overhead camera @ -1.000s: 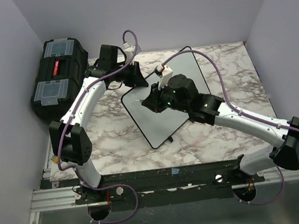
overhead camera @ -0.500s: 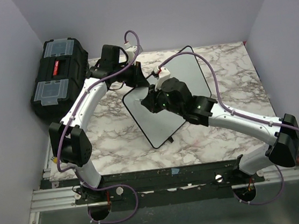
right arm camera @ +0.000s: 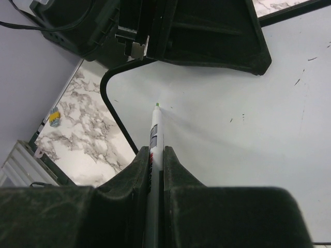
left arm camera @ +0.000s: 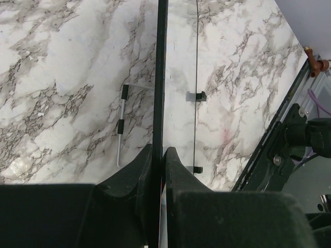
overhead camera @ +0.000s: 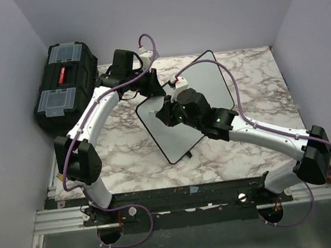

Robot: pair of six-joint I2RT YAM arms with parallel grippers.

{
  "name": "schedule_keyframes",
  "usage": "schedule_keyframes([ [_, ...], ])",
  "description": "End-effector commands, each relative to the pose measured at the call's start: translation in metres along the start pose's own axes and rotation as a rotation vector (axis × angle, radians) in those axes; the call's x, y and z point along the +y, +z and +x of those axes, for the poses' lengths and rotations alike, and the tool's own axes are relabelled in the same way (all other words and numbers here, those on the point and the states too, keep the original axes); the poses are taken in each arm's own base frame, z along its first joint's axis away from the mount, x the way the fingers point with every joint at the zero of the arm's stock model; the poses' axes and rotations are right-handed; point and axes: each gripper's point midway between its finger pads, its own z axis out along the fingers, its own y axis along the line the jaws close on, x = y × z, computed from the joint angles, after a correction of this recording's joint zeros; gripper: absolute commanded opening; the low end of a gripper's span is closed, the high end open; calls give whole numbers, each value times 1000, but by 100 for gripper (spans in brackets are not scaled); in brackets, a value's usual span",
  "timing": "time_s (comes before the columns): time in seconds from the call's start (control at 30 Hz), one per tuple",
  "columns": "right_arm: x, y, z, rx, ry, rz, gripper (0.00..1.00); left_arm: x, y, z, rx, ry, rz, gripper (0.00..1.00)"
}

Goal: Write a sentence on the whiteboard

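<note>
Over the whiteboard (overhead camera: 173, 136), outstretched right fingers (right arm camera: 143, 156) clamp marker (right arm camera: 155, 129); left fingers (left arm camera: 146, 156) pinch board's edge.

We see soft, even light over the table (overhead camera: 261, 71), with faint shadows close under the arms (overhead camera: 98, 113). The pen (right arm camera: 155, 134) throws a pale shadow on the whiteboard (right arm camera: 232, 134). Up close, the left gripper (left arm camera: 158, 155) is dark and slightly blurred.

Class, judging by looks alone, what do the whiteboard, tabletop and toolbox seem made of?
Whiteboard: smooth, faintly glossy white coated panel, thin black rim, probably plastic. Tabletop: marble-patterned, grey veins on white; real stone or printed laminate, cannot tell. Toolbox: black moulded plastic with clear lid panels.
</note>
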Motion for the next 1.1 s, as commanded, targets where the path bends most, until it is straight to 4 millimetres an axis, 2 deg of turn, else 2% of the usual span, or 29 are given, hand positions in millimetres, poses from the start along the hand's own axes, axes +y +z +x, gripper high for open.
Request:
schedule_keyframes([
  [0.0, -12, 5, 21, 33, -1, 50, 1, 18, -10, -17, -57, 124, -139, 0],
  [0.33, -26, -5, 48, 85, 20, 78, 1, 17, -9, -17, -54, 126, -142, 0],
  [0.47, -27, -9, 53, 96, 25, 80, 1, 18, -10, -17, -54, 127, -145, 0],
  [0.6, -17, -14, 45, 80, 23, 33, 1, 17, -9, -17, -53, 128, -145, 0],
  [0.8, 5, -24, 21, 19, 37, -64, 1, 17, -9, -16, -52, 131, -146, 0],
  [1.07, 4, -21, 11, -18, 43, -48, 1, 16, -9, -14, -47, 134, -147, 0],
])
